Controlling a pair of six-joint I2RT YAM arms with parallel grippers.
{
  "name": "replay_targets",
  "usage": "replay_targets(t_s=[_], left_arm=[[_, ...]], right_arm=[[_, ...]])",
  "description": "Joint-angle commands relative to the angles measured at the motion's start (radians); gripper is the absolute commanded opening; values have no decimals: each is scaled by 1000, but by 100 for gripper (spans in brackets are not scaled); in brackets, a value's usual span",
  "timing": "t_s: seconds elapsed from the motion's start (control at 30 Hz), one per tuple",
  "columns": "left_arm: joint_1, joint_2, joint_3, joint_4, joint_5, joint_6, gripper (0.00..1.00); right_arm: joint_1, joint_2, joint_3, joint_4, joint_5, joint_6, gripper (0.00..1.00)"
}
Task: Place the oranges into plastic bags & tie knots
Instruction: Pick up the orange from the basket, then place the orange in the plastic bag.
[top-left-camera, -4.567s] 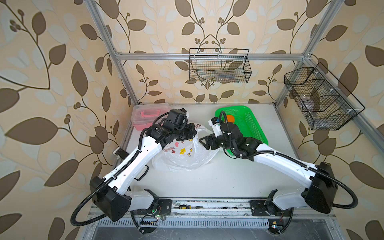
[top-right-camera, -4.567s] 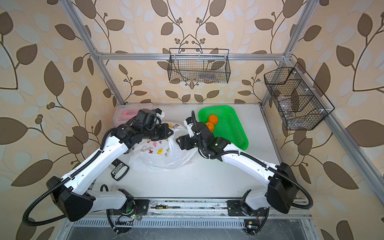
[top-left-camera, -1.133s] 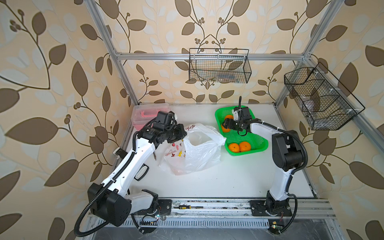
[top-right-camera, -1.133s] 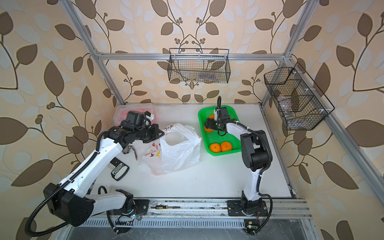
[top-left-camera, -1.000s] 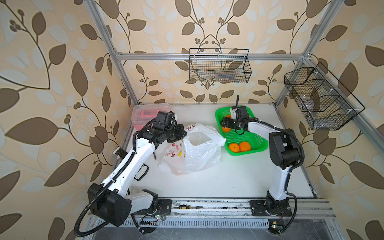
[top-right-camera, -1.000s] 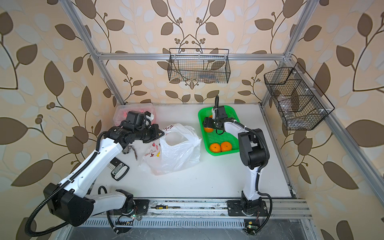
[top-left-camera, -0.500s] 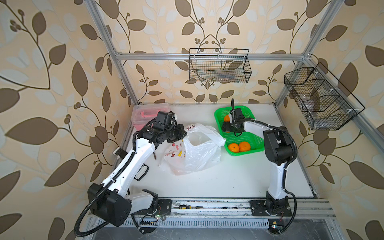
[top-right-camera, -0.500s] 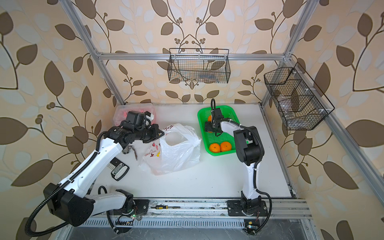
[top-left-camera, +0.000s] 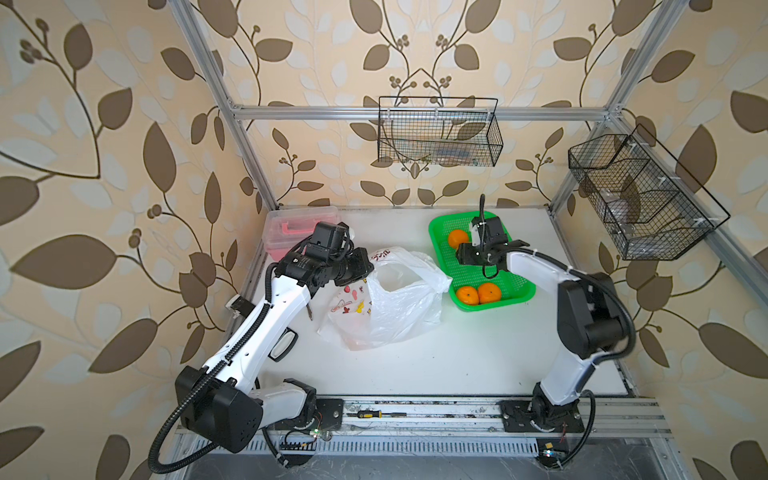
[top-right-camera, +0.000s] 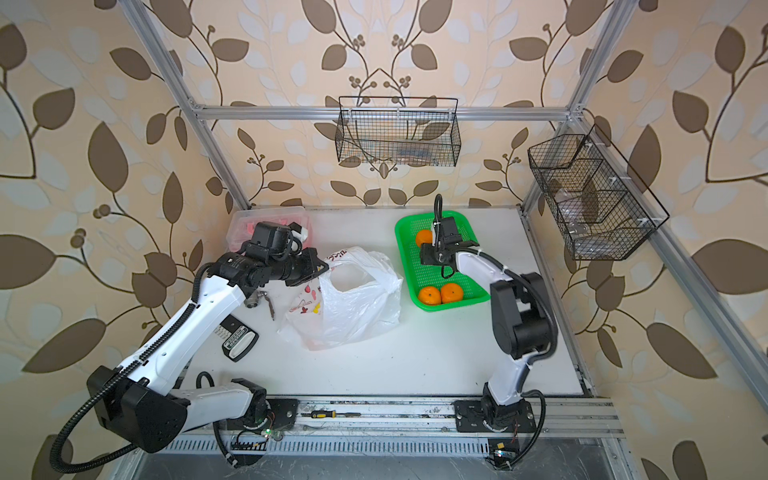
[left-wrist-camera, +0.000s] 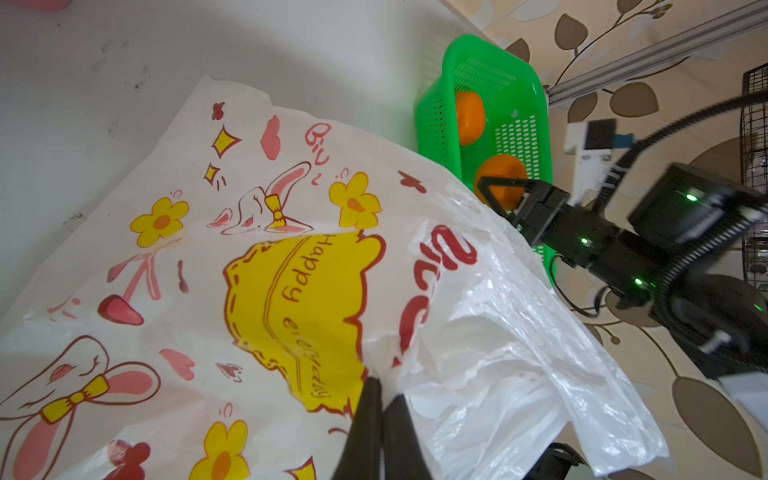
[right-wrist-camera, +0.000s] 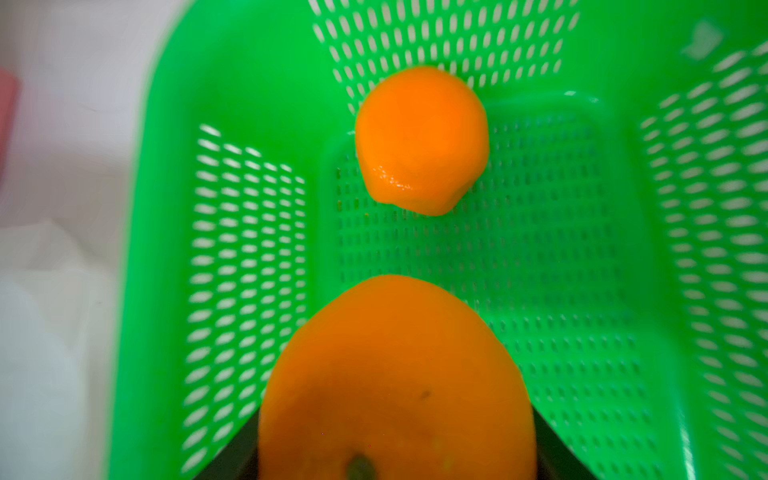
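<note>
Left gripper (left-wrist-camera: 383, 390): fingers pressed together on a pinch of the plastic bag (top-left-camera: 395, 307) at its rim, holding the mouth up and open. The rest of the bag lies slumped on the surface (top-left-camera: 457, 365), just beside the green basket (top-left-camera: 498, 303).

Right gripper (right-wrist-camera: 397, 411): down inside the basket, one finger on each flank of an orange (right-wrist-camera: 395, 374). They clamp it. The fruit is already being lifted. Another orange (top-left-camera: 458, 238) sits at the far end and two more (top-left-camera: 466, 294) (top-left-camera: 489, 292) touch at the near end. None shows inside the bag.

Step in hand, by my reading: picking one fruit to carry to the bag.

Risks:
- Glossy round skin could squirt out if the fingers bite off-centre.
- The basket wall is close, so a low exit could catch it and drag the basket.
- The bag mouth hangs from a single pinch of thin film. If it slips or the far lip sags, the orange lands on the surface and rolls.
</note>
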Motion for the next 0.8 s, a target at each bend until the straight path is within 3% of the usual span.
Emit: replay_targets(t_s=[0.0, 0.17, 0.3, 0.5, 0.77], left_arm=[[9, -21, 0, 15, 23, 22, 0], [9, -17, 1, 22, 27, 29, 0], [9, -15, -1, 27, 29, 29, 0], [9, -20, -2, 35, 35, 28, 0], [9, -24, -8, 50, 53, 19, 0]], right_arm=[[56, -223, -81, -1, -35, -11, 62], [228, -499, -97, -49, -12, 43, 62], [398, -575, -62, -37, 19, 87, 61], [630, -478, -26, 39, 90, 108, 61], [674, -241, 23, 112, 168, 104, 61]])
